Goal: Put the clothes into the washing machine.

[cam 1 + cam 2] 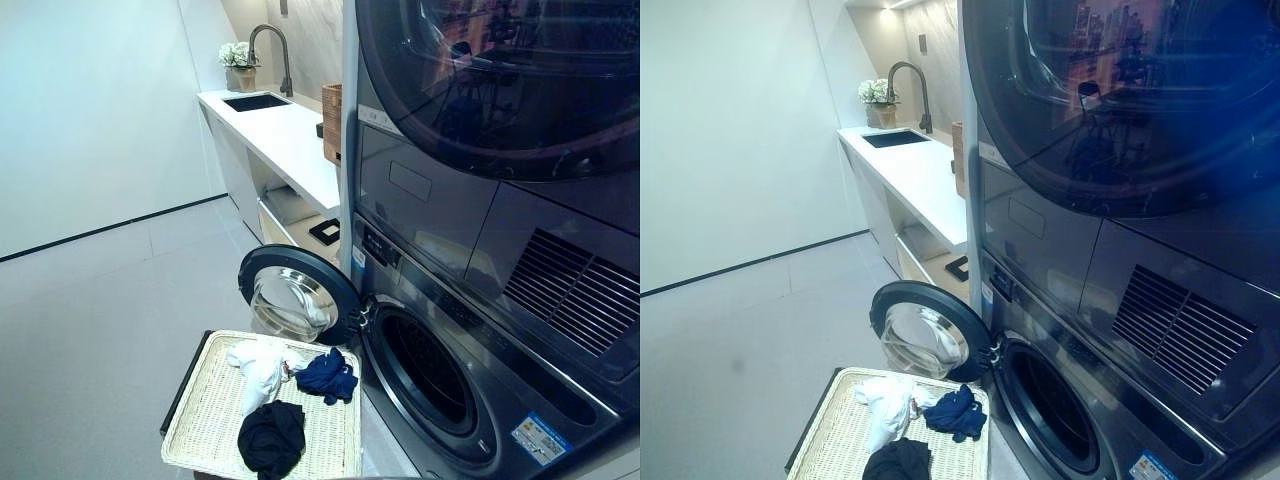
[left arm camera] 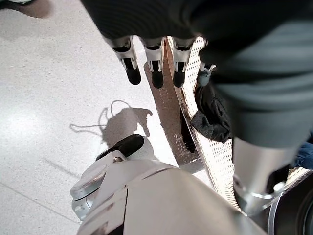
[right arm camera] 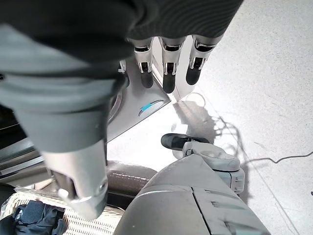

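From my head, the wicker basket (image 1: 200, 420) sits in front of the washing machine (image 1: 450, 400), just below its open door (image 1: 295, 295), holding a white garment (image 1: 258, 368), a navy one (image 1: 328, 375) and a black one (image 1: 271, 437). At my left wrist, my left hand (image 2: 155, 68) hangs slack-fingered and empty above the floor by the basket; the black garment looks soft and light, best pinched at a raised fold. At my right wrist, my right hand (image 3: 167, 68) hangs equally relaxed and empty beside the machine.

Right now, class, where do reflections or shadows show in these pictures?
Left and right eye views: the dark upper door mirrors room lights, and the open washer door glass shines. Left wrist view: a shadow falls on the pale floor below the left robot hand.
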Robot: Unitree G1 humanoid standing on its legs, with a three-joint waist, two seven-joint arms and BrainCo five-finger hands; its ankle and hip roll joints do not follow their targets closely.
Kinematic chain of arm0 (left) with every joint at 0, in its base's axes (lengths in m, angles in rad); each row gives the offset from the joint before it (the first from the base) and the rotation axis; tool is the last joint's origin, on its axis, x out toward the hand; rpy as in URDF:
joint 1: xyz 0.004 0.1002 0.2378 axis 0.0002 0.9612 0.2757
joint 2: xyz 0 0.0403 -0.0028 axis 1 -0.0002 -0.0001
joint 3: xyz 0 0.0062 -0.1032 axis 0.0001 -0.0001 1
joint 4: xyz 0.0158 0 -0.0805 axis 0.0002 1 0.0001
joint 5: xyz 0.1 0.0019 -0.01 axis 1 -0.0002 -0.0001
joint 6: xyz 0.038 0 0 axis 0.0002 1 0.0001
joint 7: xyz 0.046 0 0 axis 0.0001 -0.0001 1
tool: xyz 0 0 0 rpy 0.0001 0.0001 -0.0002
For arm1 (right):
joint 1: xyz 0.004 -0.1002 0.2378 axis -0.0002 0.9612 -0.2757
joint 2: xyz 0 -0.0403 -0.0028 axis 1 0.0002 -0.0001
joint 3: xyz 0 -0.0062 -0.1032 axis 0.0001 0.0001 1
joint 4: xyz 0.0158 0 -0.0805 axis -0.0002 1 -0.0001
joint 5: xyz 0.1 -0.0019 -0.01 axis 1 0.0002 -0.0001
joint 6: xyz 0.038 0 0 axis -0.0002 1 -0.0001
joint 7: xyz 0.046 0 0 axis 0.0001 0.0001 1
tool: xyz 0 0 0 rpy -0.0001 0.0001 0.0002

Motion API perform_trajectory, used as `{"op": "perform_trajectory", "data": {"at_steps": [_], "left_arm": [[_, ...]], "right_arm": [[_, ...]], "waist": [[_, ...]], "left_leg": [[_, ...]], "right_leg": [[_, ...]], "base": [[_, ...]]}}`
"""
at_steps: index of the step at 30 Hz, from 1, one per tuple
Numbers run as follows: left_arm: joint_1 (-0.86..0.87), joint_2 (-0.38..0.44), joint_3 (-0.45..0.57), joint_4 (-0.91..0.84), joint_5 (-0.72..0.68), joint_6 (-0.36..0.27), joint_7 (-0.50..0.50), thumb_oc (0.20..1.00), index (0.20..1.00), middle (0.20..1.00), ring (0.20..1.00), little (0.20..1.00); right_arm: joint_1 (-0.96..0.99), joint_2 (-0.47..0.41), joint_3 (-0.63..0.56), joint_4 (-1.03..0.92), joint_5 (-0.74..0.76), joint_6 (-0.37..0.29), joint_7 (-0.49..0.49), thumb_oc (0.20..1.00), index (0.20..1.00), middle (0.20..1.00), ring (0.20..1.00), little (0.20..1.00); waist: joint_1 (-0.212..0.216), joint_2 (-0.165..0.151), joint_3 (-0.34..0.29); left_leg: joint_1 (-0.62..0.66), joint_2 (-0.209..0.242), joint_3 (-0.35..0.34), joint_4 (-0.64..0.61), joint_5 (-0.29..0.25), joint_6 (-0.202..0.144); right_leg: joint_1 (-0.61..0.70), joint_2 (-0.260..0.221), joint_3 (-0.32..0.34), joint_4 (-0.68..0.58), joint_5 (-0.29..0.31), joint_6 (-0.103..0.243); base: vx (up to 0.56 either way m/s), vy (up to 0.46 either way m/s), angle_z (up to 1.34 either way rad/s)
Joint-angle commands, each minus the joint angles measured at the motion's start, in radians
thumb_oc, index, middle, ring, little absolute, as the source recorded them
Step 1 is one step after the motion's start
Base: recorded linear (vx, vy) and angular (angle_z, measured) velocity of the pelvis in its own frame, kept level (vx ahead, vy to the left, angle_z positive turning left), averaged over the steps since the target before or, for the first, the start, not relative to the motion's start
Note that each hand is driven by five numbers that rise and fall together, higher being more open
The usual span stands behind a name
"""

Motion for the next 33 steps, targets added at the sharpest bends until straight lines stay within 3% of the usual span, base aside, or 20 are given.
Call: {"op": "perform_trajectory", "data": {"at_steps": [1,33], "left_arm": [[-0.083,0.012,0.002,0.047,-0.017,-0.002,-0.001,1.000,1.000,1.000,1.000,1.000],[-0.087,0.008,0.012,0.052,-0.051,0.003,-0.012,1.000,1.000,1.000,1.000,1.000]], "right_arm": [[-0.090,0.007,0.015,0.042,0.011,-0.001,-0.008,1.000,1.000,1.000,1.000,1.000],[-0.094,0.005,0.018,0.043,0.010,-0.003,-0.007,1.000,1.000,1.000,1.000,1.000]], "waist": [[-0.009,-0.021,0.048],[-0.006,-0.022,0.058]], "left_leg": [[-0.007,-0.062,0.039,0.008,-0.037,0.056],[-0.008,-0.062,0.035,0.008,-0.036,0.058]], "right_leg": [[0.068,-0.019,-0.009,0.010,-0.084,0.062],[0.068,-0.019,-0.008,0.010,-0.085,0.060]], "base": [[0.00,0.000,0.00],[0.00,0.000,0.00]]}}
